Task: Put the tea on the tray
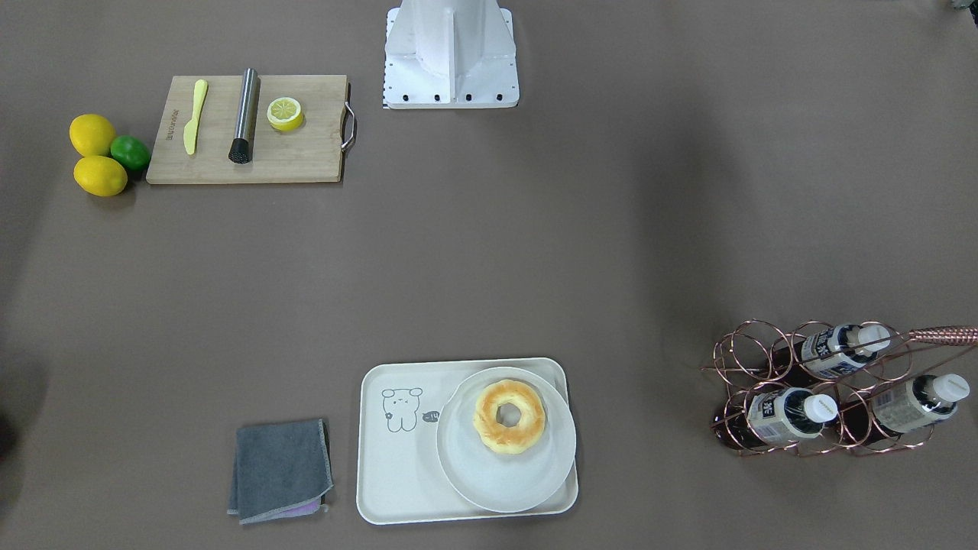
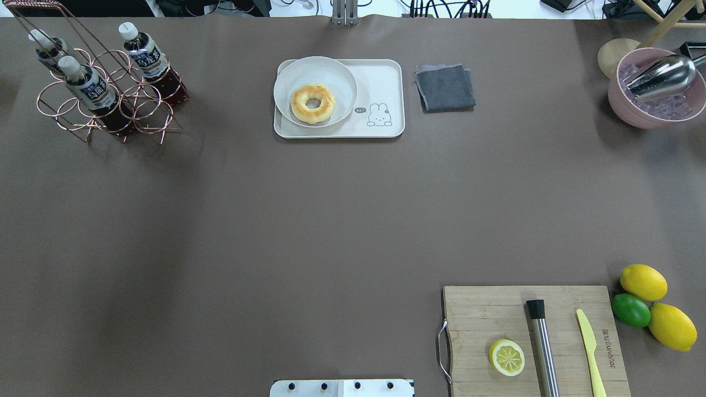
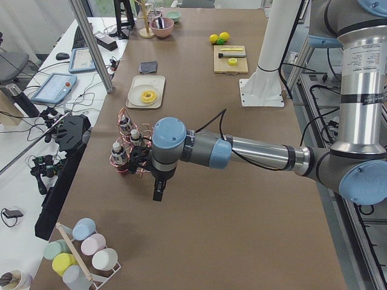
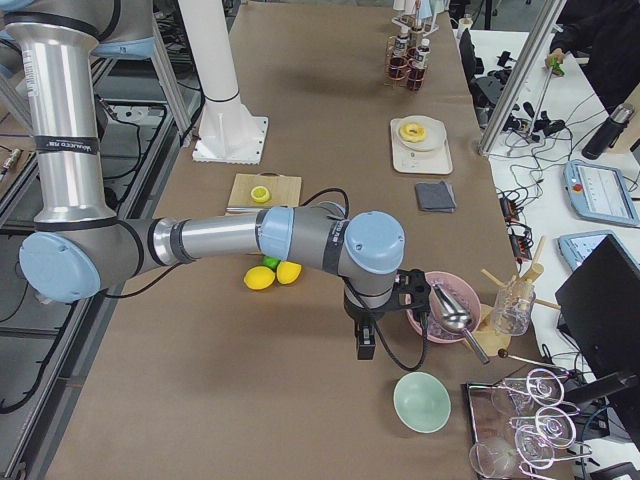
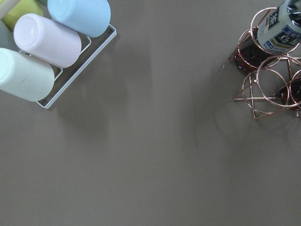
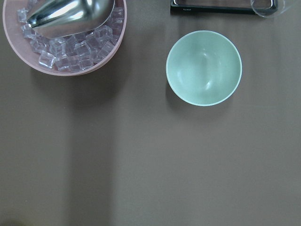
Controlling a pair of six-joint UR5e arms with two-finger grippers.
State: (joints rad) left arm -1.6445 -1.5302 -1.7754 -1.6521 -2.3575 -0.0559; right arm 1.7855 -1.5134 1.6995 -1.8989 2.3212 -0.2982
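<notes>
Three tea bottles (image 2: 88, 88) with white caps and blue-and-white labels lean in a copper wire rack (image 2: 71, 110) at the table's far left; one tea bottle (image 5: 282, 26) shows at the top right of the left wrist view. The cream tray (image 2: 380, 82) carries a line-drawn cartoon and holds a white plate (image 2: 336, 71) with a donut (image 2: 313, 103). My left gripper (image 3: 158, 192) hangs pointing down beside the rack, apart from it; I cannot tell its state. My right gripper (image 4: 367, 340) hangs near a pink ice bowl (image 4: 440, 305); I cannot tell its state either.
A folded grey cloth (image 2: 444, 87) lies right of the tray. A wooden cutting board (image 2: 496, 309) holds a lemon half, a steel muddler and a yellow knife, with lemons (image 2: 643, 282) and a lime beside it. A green bowl (image 6: 203, 68) and pastel cups (image 5: 44, 40) stand at the table's ends.
</notes>
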